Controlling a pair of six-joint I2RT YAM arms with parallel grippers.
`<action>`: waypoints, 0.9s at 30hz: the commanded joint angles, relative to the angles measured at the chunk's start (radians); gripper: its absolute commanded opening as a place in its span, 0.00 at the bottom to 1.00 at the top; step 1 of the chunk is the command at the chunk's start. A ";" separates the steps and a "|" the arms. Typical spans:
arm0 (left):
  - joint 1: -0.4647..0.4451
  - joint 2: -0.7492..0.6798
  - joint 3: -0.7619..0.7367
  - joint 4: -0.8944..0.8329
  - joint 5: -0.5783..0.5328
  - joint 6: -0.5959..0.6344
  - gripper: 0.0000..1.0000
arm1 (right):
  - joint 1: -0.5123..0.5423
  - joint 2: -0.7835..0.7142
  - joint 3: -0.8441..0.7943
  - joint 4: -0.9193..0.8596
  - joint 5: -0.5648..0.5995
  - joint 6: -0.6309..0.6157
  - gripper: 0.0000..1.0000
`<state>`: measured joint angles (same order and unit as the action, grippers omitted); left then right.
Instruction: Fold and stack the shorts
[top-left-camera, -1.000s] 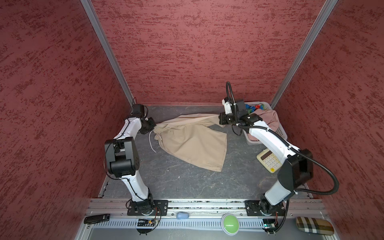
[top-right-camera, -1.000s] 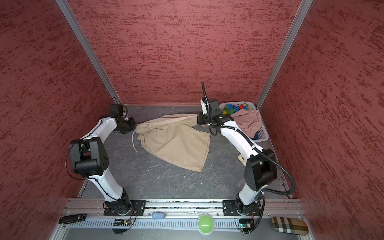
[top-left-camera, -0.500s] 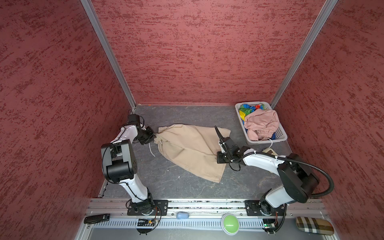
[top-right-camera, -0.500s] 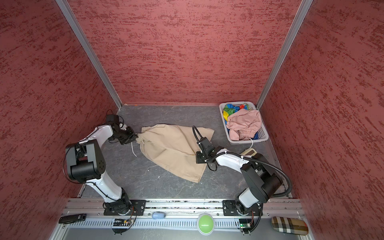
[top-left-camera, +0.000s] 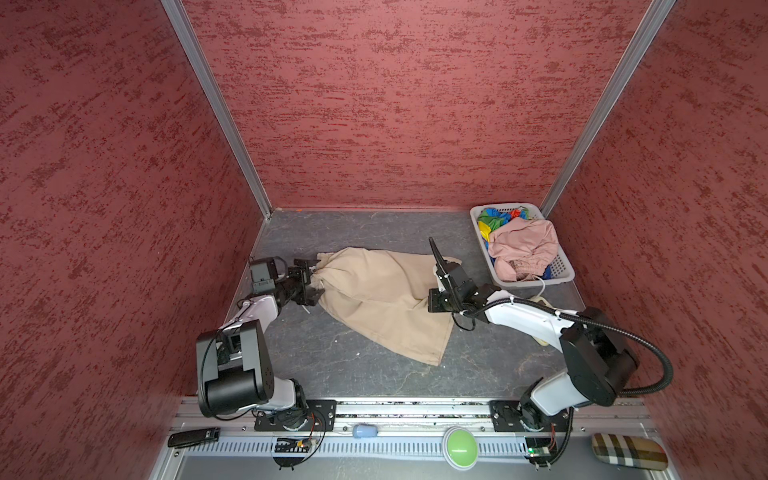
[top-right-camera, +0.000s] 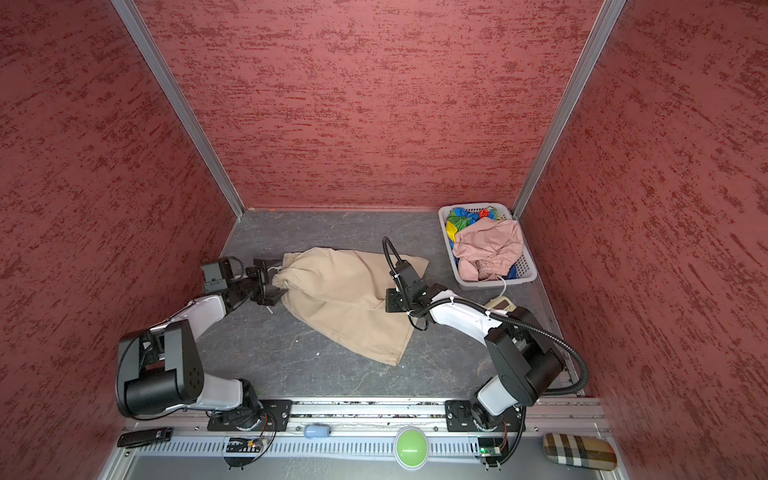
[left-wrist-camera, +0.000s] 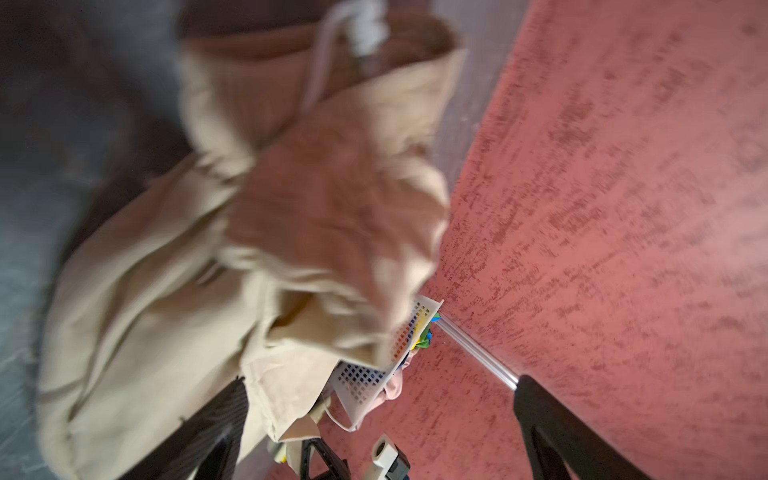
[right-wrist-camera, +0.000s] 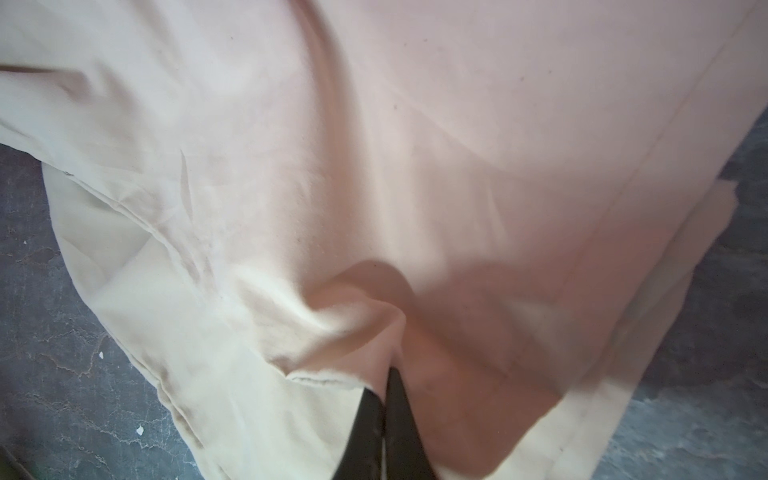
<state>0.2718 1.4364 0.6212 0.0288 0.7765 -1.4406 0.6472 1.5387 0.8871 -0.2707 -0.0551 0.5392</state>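
Observation:
The beige shorts lie spread on the grey table, waist to the left. My left gripper stands open at the gathered waist; in the left wrist view its fingers are wide apart around the gripper, with the bunched waist just ahead and nothing pinched. My right gripper is shut on a fold of the beige cloth near the leg split. The pink shorts and the rainbow shorts lie crumpled in the white basket.
The basket stands at the back right corner against the red walls. A beige calculator-like device lies partly under the right arm. On the front rail are a black remote, a green button and a plaid case.
Both arms came forward from the back and the right one came down, laying the beige shorts on the table. The left gripper opened and let go of the waist. The right gripper stayed shut on the cloth.

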 joint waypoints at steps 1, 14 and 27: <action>-0.006 -0.028 -0.057 0.213 -0.042 -0.261 1.00 | 0.000 -0.048 0.010 0.008 0.048 -0.005 0.00; 0.017 0.055 -0.103 0.378 -0.187 -0.359 0.83 | -0.027 -0.125 -0.015 -0.002 0.056 -0.016 0.00; 0.024 0.133 0.005 0.475 -0.128 -0.247 0.03 | -0.067 -0.130 0.014 -0.017 0.055 -0.028 0.00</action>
<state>0.2874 1.5646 0.5735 0.4873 0.6121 -1.7535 0.5991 1.4227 0.8776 -0.2810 -0.0212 0.5236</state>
